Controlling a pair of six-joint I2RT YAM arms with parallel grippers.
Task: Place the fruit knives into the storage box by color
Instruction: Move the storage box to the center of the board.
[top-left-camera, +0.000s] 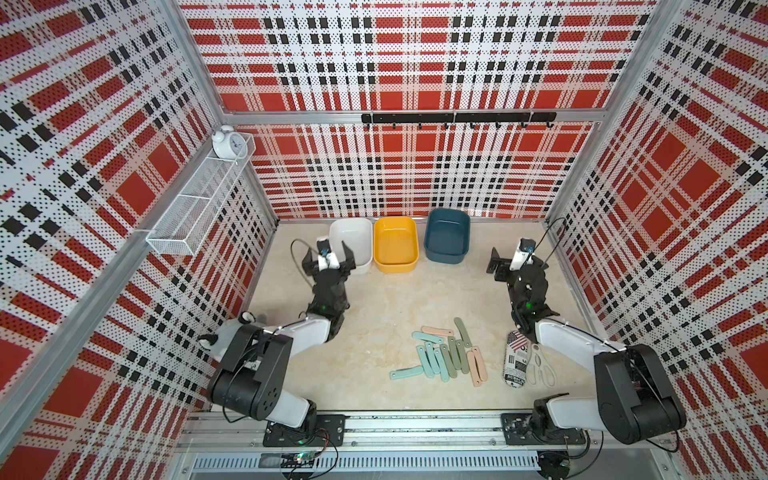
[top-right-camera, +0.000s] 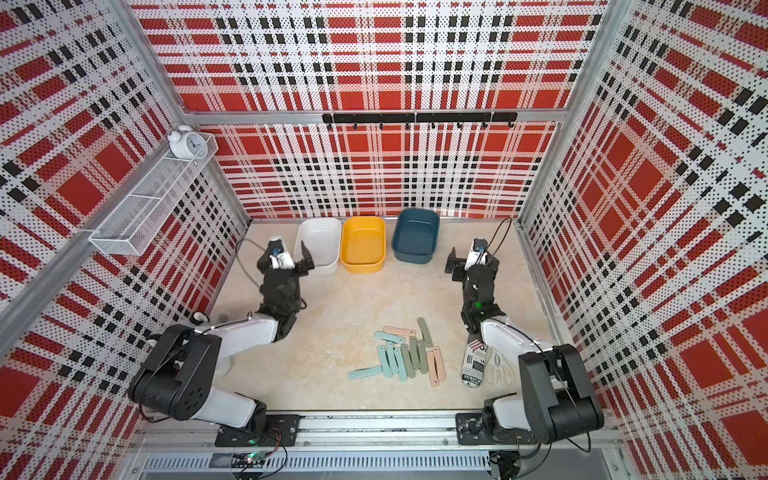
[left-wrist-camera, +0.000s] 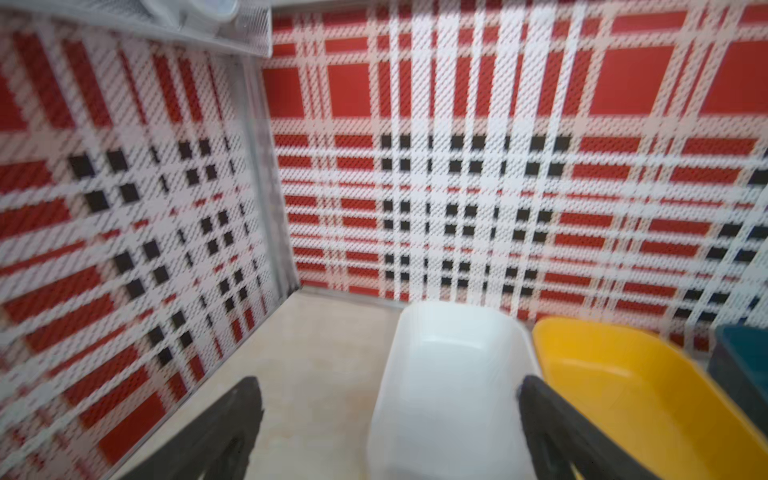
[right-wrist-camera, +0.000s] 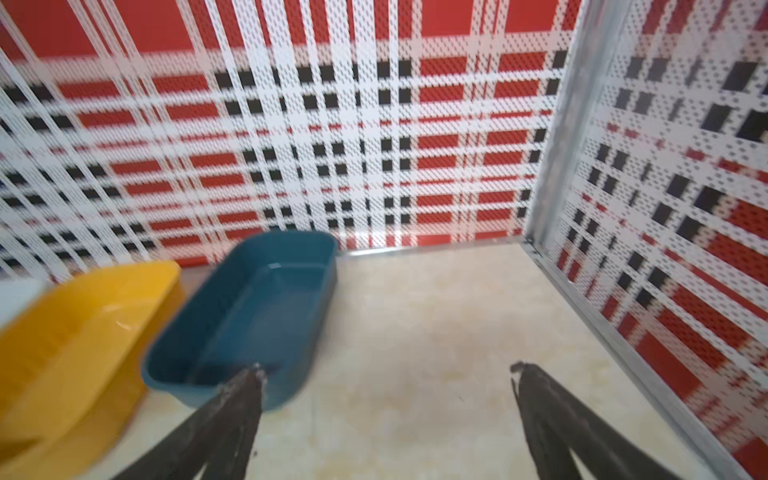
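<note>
Several fruit knives (top-left-camera: 444, 353) (top-right-camera: 403, 353) lie in a loose pile on the table's near middle: mint-teal (top-left-camera: 405, 372), sage green (top-left-camera: 462, 332) and peach-pink (top-left-camera: 436, 331) sticks. Three empty storage boxes stand along the back wall: white (top-left-camera: 353, 241) (left-wrist-camera: 449, 365), yellow (top-left-camera: 395, 243) (left-wrist-camera: 615, 382) (right-wrist-camera: 83, 324) and dark blue (top-left-camera: 448, 239) (right-wrist-camera: 257, 307). My left gripper (top-left-camera: 327, 252) (top-right-camera: 286, 255) (left-wrist-camera: 389, 382) hovers open at the white box's near end. Right of the blue box, my right gripper (top-left-camera: 515, 259) (top-right-camera: 473, 258) (right-wrist-camera: 387, 368) hangs open over bare table. Neither holds anything.
A newspaper-print cylinder (top-left-camera: 515, 359) and white-handled scissors (top-left-camera: 540, 365) lie just right of the knives, partly under my right arm. A wire shelf (top-left-camera: 195, 208) with an alarm clock (top-left-camera: 227, 143) hangs on the left wall. A black hook rail (top-left-camera: 457, 118) runs along the back wall.
</note>
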